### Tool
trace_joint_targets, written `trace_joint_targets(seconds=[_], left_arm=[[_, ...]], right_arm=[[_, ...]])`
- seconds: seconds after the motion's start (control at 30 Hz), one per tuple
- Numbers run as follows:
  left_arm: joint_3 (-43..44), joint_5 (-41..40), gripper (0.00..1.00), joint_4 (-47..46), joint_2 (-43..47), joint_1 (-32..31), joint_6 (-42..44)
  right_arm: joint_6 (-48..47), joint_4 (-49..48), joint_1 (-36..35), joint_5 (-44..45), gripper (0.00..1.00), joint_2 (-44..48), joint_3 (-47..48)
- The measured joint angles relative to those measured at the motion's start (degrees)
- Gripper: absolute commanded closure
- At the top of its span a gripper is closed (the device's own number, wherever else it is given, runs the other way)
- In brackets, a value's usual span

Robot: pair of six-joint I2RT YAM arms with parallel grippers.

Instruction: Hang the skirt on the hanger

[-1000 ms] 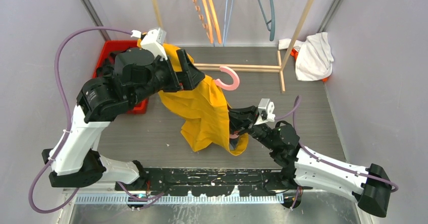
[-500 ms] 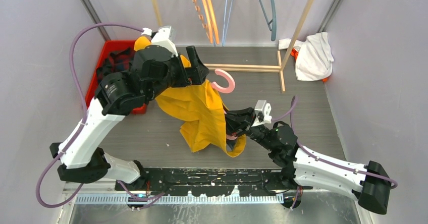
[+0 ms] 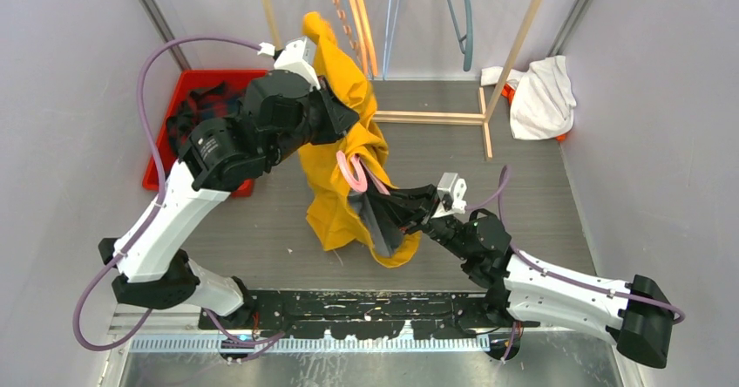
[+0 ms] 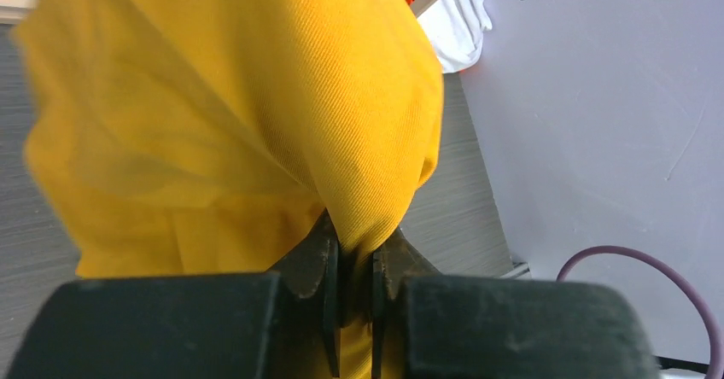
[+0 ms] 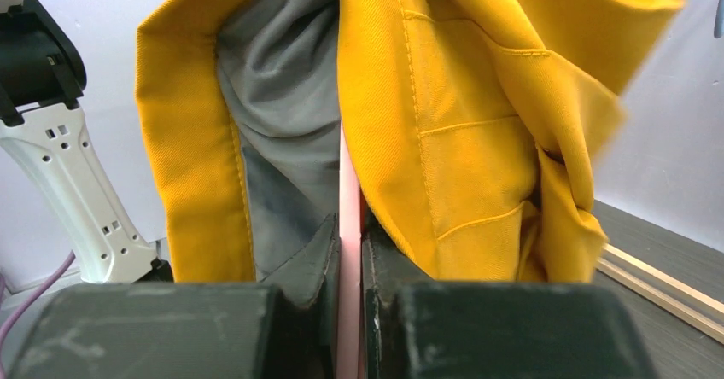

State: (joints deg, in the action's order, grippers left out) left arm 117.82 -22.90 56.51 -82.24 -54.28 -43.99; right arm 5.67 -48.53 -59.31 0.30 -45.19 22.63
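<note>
One yellow skirt [image 3: 335, 217] stretches far to near, pinched by the left gripper [image 4: 354, 264]. The right gripper [image 5: 350, 247] clamps the single pink hanger [image 3: 350, 173] inside it.

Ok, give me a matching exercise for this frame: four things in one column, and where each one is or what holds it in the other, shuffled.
Things:
1. yellow skirt
2. pink hanger
3. red bin
4. white cloth

Places or states:
A. heaped at the far right side
B. clamped in the right gripper
C. sitting at the far left side
D. pinched in the left gripper and held up

Pairs: 1-D, 2-B, 3-C, 4-A
</note>
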Motion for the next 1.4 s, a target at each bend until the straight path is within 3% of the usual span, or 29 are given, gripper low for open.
trace_joint_targets(seconds=[0.2, 0.43, 0.5, 0.73, 0.87, 1.1, 1.4], left_arm=[[2.3, -0.1, 1.00, 1.2, -0.9, -0.1, 1.0], [2.8, -0.3, 1.00, 0.3, -0.9, -0.6, 6.2], [4.3, -0.3, 1.00, 1.9, -1.5, -1.3, 9.9], [7.3, -0.3, 1.00, 7.3, -2.4, -2.1, 19.2], [3.5, 0.0, 1.00, 5.6, -0.9, -2.1, 22.4], [-10.8, 1.6, 1.00, -6.2, 6.7, -2.4, 26.5], [-24.0, 5.0, 1.00, -25.7, 16.3, -2.7, 30.1]], right_arm=[[0.0, 4.2, -0.1, 0.2, 0.96, -0.3, 2.6], [1.9, 16.1, -0.4, 0.5, 0.60, -0.3, 8.5], [3.5, 19.2, -0.7, 0.0, 0.54, -0.2, 9.9], [7.7, 33.2, -0.6, -0.4, 0.52, 7.2, 18.5], [9.6, 44.0, -0.6, 1.5, 0.52, 9.6, 24.2], [13.1, 58.1, -0.6, 5.0, 0.56, 4.5, 26.3], [17.2, 64.3, -2.7, 4.4, 0.57, 0.8, 18.6]])
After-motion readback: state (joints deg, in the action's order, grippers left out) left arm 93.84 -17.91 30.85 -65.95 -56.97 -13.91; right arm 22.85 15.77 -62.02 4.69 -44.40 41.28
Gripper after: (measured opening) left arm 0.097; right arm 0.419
